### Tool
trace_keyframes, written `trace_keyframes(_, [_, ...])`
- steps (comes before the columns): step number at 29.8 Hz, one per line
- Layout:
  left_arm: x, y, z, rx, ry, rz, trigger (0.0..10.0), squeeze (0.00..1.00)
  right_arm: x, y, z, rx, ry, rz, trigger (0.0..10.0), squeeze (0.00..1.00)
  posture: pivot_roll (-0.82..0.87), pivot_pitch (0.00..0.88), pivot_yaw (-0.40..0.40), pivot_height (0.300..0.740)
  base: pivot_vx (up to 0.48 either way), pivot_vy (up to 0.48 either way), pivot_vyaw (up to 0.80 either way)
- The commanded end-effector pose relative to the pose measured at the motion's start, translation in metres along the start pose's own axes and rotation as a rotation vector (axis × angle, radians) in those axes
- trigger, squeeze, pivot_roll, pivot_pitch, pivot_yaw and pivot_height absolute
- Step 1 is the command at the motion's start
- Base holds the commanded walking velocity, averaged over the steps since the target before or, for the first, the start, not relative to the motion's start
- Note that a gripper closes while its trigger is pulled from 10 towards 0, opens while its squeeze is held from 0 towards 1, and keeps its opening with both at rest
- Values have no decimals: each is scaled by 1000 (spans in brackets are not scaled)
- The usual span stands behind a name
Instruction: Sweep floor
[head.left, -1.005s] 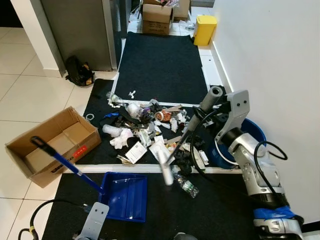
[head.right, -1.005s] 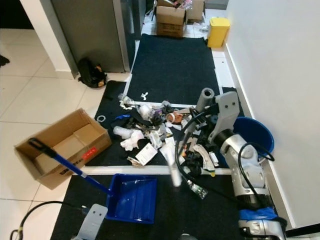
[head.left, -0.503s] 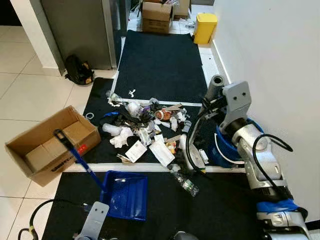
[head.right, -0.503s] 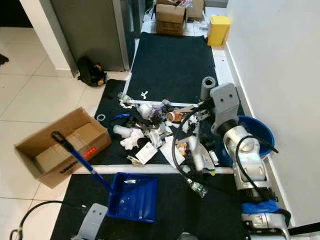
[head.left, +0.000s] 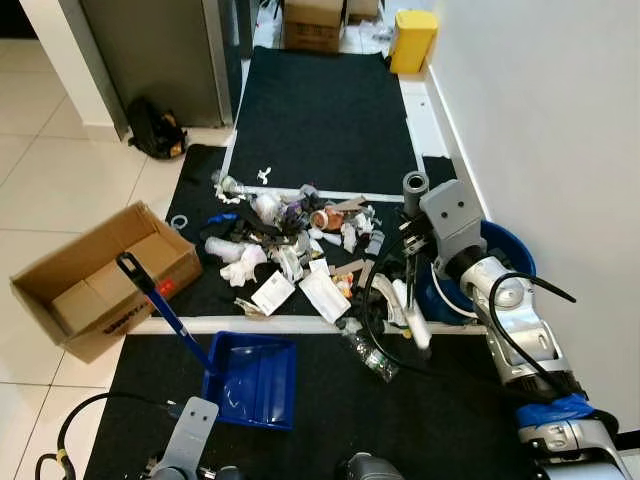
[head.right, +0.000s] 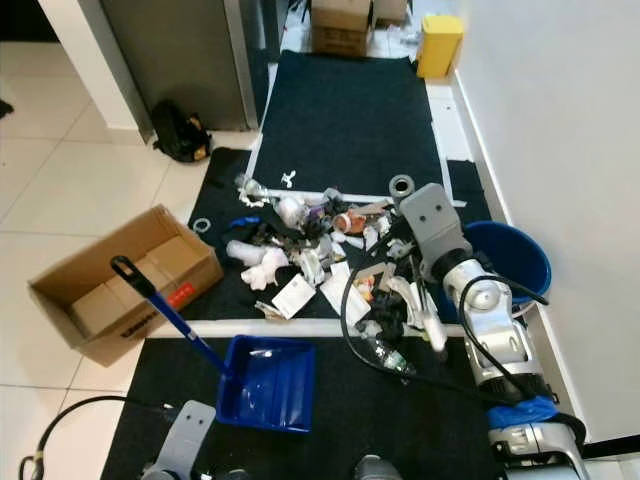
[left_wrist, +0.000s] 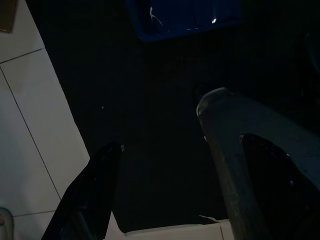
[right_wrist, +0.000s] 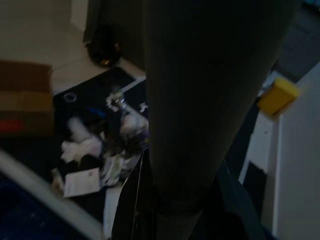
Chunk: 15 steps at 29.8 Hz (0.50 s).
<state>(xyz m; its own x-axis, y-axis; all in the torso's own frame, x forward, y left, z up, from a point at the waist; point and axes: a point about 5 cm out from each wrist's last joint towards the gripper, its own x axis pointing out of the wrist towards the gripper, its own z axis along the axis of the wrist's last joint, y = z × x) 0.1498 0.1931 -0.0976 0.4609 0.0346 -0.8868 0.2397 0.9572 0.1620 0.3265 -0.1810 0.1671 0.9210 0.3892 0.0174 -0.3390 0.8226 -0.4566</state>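
I see the litter pile (head.left: 300, 245) strewn on the black mat (head.left: 320, 120), which I take as my landmark. My right gripper (right_wrist: 175, 220) has its fingers clamped round the grey broom handle (head.left: 413, 187) at the pile's right edge, beside the blue bucket (head.left: 505, 255). My left gripper (left_wrist: 175, 200) grips the blue dustpan (head.left: 250, 380) by its handle, nearer me than the pile. A cardboard box (head.left: 95, 280) sits left of the mat.

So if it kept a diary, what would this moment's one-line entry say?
task: sweep floor | right gripper: shut on broom handle | trash pile: on dark mat | blue dustpan: near edge of pile | left gripper: over dark mat
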Motion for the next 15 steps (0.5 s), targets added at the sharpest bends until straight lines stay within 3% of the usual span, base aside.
trace_keyframes(1, [-9, -8, -52, -9, 175, -35, 10000, 0, -3, 0, -1, -78, -10, 17, 0, 0, 47, 225, -36, 740, 0, 0, 0])
trace_keyframes(10, [-11, -6, -58, -26, 179, -27, 10000, 0, -8, 9, -22, -192, 42, 46, 0, 0, 61, 244, -34, 740, 0, 0, 0])
trace_keyframes(15, [-12, -5, -60, -26, 182, -23, 10000, 0, -10, 24, -38, -168, 79, 85, 0, 0, 66, 245, -31, 740, 0, 0, 0])
